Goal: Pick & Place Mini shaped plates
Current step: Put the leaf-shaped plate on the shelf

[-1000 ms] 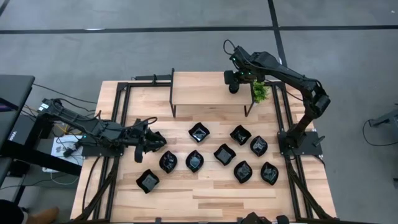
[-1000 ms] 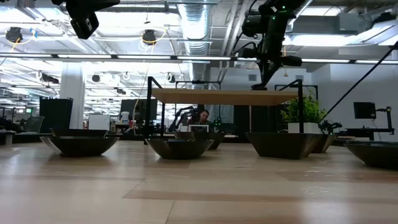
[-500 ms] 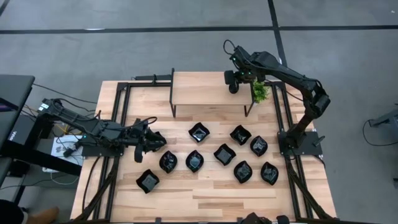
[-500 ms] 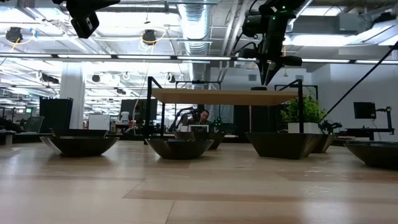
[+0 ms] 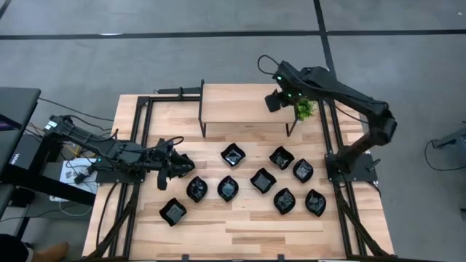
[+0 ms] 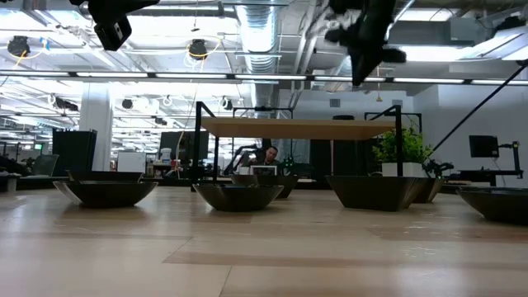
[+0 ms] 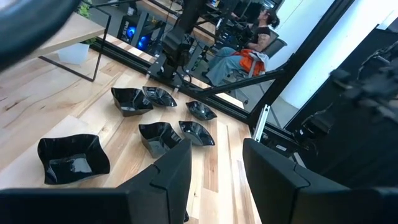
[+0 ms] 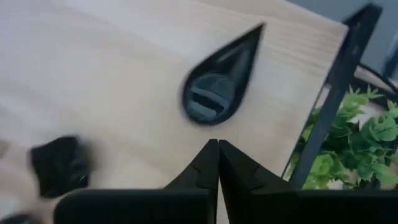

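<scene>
Black, glossy mini plates (image 5: 262, 180) lie spread over the front half of the pale wooden counter (image 5: 240, 225), nine of them in the high view, in wavy-edged square and leaf shapes. One more, a teardrop plate (image 8: 217, 78), lies on the raised wooden shelf (image 5: 240, 105) at the back of the counter; the right wrist view shows it flat on the board, its point toward the shelf's dark metal leg (image 8: 339, 93). A small green plant (image 5: 303, 109) stands just beside that end of the shelf.

The right gripper (image 5: 274, 100) hangs above the shelf's right end, near the plant. Its two fingers are pressed together with nothing between them, and the teardrop plate lies apart from their tips.

The left gripper (image 5: 177, 164) waits high over the left side of the counter, just beside the nearest plates. Its fingers (image 7: 171, 180) stand apart and hold nothing; its wrist view looks across a wavy square plate (image 7: 73, 160) and several others beyond.

In the low view the plates sit as a row of shallow dark bowls along the counter, with the shelf behind them.
</scene>
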`<state>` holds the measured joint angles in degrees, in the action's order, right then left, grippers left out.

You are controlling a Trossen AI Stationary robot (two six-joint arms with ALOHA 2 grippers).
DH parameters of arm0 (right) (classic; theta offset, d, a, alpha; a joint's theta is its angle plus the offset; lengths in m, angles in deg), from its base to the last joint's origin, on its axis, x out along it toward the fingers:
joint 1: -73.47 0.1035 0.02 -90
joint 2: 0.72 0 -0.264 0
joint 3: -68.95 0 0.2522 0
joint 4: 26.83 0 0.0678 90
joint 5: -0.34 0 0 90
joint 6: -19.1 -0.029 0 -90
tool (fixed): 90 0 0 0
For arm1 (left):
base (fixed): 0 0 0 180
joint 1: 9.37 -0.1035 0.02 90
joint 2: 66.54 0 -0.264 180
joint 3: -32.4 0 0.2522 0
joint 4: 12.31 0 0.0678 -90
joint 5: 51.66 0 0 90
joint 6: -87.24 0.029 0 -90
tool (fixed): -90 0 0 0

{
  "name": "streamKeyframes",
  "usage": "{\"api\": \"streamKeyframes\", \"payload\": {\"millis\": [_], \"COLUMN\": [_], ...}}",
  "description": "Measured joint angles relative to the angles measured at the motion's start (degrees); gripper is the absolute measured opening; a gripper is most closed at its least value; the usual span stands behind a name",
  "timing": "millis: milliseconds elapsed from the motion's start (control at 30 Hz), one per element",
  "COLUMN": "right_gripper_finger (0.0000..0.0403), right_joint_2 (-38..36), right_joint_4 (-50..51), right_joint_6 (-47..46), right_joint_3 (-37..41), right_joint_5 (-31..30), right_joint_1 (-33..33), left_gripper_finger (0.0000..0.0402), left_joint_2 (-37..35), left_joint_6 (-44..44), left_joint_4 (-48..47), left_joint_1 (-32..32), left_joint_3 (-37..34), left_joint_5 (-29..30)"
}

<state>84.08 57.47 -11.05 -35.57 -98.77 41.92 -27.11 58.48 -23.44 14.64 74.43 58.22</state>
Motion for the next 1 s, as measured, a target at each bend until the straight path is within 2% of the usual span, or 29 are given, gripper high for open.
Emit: {"api": "streamKeyframes", "payload": {"millis": [200, 500, 733, 1000], "right_gripper_finger": [0.0003, 0.0001, 0.0001, 0.0001], "right_joint_2": [-8.16, -16.44, -15.82, -11.66], "right_joint_4": [0.12, 5.57, 15.28, 16.82], "right_joint_6": [0.77, -12.36, -29.17, -41.23], "right_joint_3": [0.00, 0.00, 0.00, 0.00], "right_joint_5": [-0.40, -8.31, -12.39, -15.44], "right_joint_1": [9.57, 28.87, 44.51, 58.32], "left_gripper_finger": [0.0145, 0.0145, 0.0145, 0.0145], "left_joint_2": [0.01, 0.00, -0.01, 0.01], "left_joint_6": [-0.01, -0.01, -0.19, -0.21], "left_joint_4": [0.00, 0.20, 0.44, 0.70], "left_joint_1": [0.00, 0.00, 0.00, 0.00], "left_joint_3": [0.02, 0.01, 0.02, 0.02], "left_joint_5": [0.00, 0.00, 0.00, 0.00]}}
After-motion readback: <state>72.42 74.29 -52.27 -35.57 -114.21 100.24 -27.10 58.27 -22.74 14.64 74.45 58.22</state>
